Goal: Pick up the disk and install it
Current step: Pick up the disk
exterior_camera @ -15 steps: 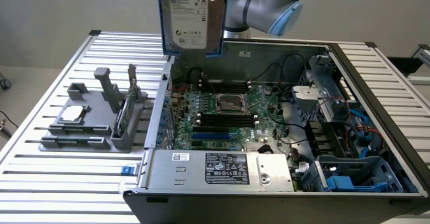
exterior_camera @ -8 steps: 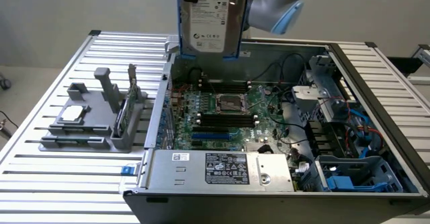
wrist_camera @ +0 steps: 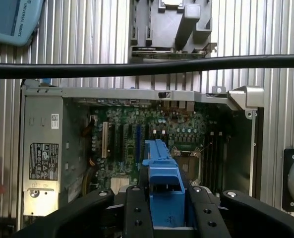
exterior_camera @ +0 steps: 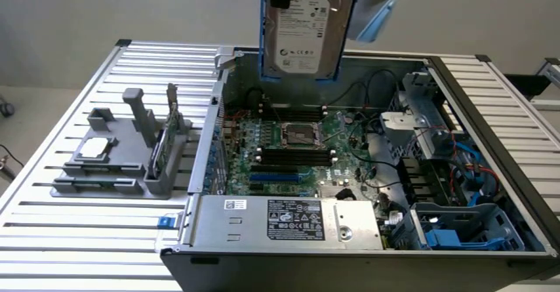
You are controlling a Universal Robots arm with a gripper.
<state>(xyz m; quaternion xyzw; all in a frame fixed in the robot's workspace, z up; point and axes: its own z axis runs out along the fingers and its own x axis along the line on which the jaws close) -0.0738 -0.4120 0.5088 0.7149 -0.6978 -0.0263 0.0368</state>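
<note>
The silver-grey rectangular hard disk (exterior_camera: 306, 33) with a white printed label, framed in a blue plastic carrier, hangs upright in the air at twelve o'clock in the exterior view. It is above the far edge of the open dark-grey metal computer case (exterior_camera: 490, 108), which lies on its side, and touches nothing below it. In the wrist view the black gripper (wrist_camera: 166, 191) is clamped on the carrier's blue end, with one black finger (wrist_camera: 137, 213) pressed on each side of it.

Inside the case lies the green motherboard (exterior_camera: 298, 154), with its square metal processor socket (exterior_camera: 298, 133) almost straight under the disk. The silver box-shaped power supply (exterior_camera: 280, 221) sits at six o'clock from the socket, along the near wall of the case. A blue plastic drive bay (exterior_camera: 455, 236) sits at four o'clock from the socket, in the near corner.

At nine o'clock from the case, close beside it, a grey plastic holder (exterior_camera: 114, 167) stands on the ribbed aluminium table (exterior_camera: 79, 239). It carries a small square silver chip (exterior_camera: 94, 149) and a thin green circuit card (exterior_camera: 160, 151) standing on edge.
</note>
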